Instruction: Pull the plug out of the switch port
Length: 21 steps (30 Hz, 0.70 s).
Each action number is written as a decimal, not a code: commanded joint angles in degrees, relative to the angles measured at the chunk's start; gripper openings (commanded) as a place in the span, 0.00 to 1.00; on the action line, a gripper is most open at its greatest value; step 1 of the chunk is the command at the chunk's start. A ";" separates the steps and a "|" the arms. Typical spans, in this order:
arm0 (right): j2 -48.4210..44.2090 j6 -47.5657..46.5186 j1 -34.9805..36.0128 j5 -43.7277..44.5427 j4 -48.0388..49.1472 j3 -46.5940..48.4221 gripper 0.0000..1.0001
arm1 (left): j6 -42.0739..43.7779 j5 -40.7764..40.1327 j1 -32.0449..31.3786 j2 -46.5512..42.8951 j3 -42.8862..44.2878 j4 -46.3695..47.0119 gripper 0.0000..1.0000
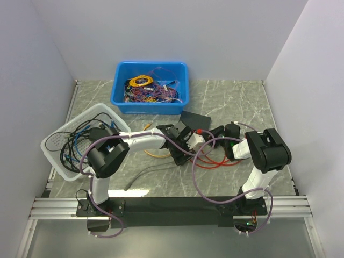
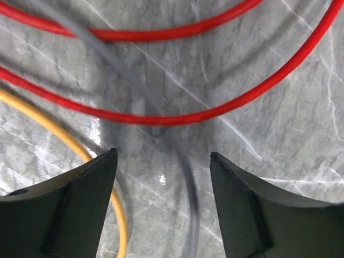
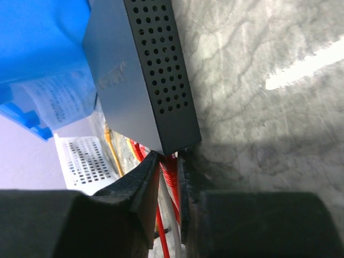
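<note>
The switch (image 1: 194, 118) is a thin matte-black box lying on the marble table just in front of the blue bin; the right wrist view shows its perforated side (image 3: 161, 70). A red plug (image 3: 170, 171) sits in a port at its near corner, with a red cable and a white one trailing back from there. My right gripper (image 3: 167, 158) (image 1: 207, 134) is at that corner, its jaws pressed on either side of the red plug. My left gripper (image 2: 162, 153) (image 1: 183, 146) hangs open over the table left of the switch, above a grey cable (image 2: 188, 177), holding nothing.
A blue bin (image 1: 150, 86) full of tangled cables stands at the back. A white perforated basket (image 1: 80, 140) with black and blue cables sits at the left. Red cable loops (image 2: 161, 118) (image 1: 215, 162) and a yellow cable (image 2: 54, 129) lie on the marble between the arms.
</note>
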 commanded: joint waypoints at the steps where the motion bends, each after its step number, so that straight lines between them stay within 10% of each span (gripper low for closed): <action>1: 1.90 0.81 -0.18 1.41 1.12 0.14 0.19 | 0.64 0.21 -0.25 0.15 -0.52 2.04 0.74; 8: 1.73 0.37 -1.14 1.58 1.83 -0.56 0.00 | 1.52 1.61 -0.16 0.33 -0.70 1.17 0.63; 21: -8.37 -17.99 -1.85 -9.22 -17.91 1.20 0.00 | 2.23 1.61 0.19 0.68 3.95 0.99 0.52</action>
